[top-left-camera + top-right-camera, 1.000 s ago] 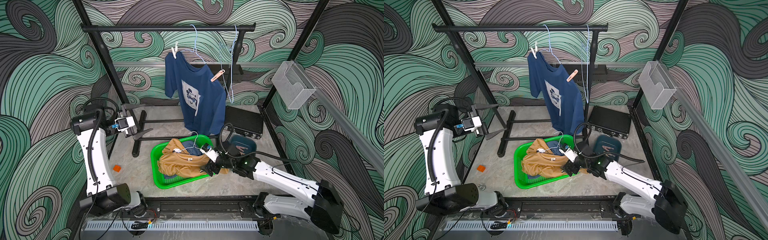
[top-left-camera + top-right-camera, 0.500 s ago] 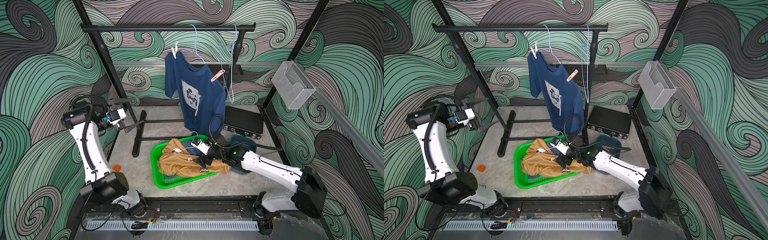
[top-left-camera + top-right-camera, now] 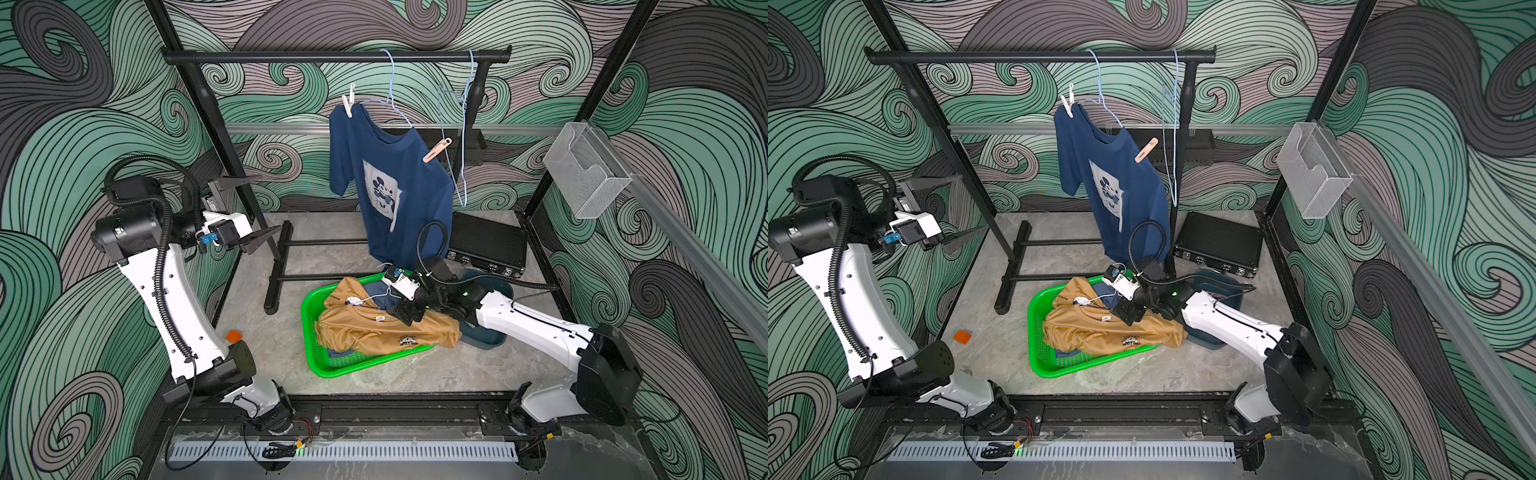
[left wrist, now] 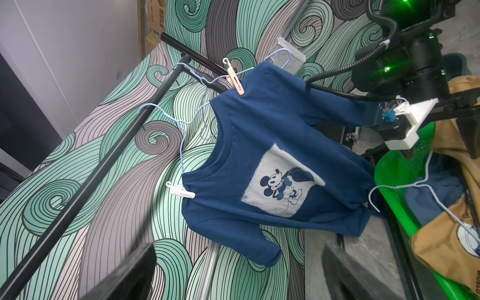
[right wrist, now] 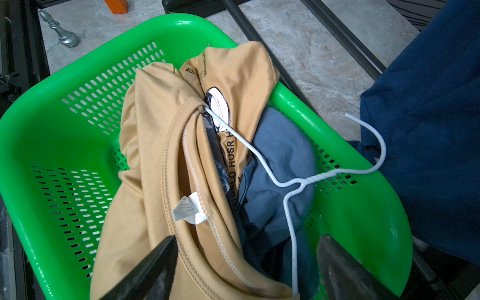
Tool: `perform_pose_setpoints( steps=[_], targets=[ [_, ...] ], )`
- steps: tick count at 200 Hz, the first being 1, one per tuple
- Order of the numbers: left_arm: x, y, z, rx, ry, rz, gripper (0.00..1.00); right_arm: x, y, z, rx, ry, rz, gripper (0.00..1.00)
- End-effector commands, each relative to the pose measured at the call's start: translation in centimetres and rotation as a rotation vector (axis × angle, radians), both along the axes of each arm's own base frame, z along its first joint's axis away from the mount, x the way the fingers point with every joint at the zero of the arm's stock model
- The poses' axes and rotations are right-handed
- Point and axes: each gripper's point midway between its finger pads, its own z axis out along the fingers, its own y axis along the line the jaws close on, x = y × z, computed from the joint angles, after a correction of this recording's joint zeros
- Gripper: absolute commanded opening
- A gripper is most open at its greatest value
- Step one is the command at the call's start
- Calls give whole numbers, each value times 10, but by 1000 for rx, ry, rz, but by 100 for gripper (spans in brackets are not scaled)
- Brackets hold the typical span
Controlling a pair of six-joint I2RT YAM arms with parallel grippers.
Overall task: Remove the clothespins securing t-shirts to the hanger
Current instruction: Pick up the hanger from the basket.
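Note:
A navy t-shirt (image 3: 390,183) with a mouse print hangs from a light blue hanger (image 3: 392,104) on the black rail. A white clothespin (image 3: 348,104) pins one shoulder and a peach clothespin (image 3: 436,150) the other; the left wrist view shows both, the white clothespin (image 4: 180,191) and the peach clothespin (image 4: 235,80). A tan t-shirt (image 3: 386,328) on a white hanger (image 5: 285,179) lies over a blue t-shirt (image 5: 280,155) in the green basket (image 3: 309,307). My right gripper (image 3: 409,313) hovers open over the tan collar and the hanger wire. My left gripper (image 3: 253,210) is raised at the left, open and empty.
An empty light blue hanger (image 3: 465,124) hangs at the rail's right end. A black case (image 3: 486,249) and a dark blue tub (image 3: 486,332) sit right of the basket. An orange block (image 3: 234,336) and a silver chess piece (image 5: 58,30) lie on the floor. The rack's base bars (image 3: 278,266) cross the middle.
My right arm has shifted a little toward the rack over the tan t-shirt in the basket. My left gripper has risen a little and turned toward the hanging shirt.

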Motion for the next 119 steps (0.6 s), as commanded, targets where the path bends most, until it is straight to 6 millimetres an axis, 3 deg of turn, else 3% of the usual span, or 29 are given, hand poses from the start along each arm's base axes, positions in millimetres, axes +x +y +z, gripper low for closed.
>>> perform_pose_setpoints(
  steps=[1,14,42,46,72,103,119],
  targets=[
    [0,1,-29,326,-275,-1,99,3,2,2,1,12,11,84],
    [8,2,-39,349,-180,42,99,6,1,-4,-3,32,-2,80],
    [34,-1,-80,431,48,128,99,9,3,-9,-2,56,-7,72],
    [28,-4,-74,414,42,140,99,10,3,-9,-2,55,-8,71],
    [45,-6,-80,230,157,210,99,12,2,-10,-6,67,-18,65],
    [80,0,-67,-69,211,462,99,13,-3,-13,-13,77,-34,62],
    [78,-4,-75,-90,193,485,99,12,-5,-14,-19,82,-37,61]
  ],
)
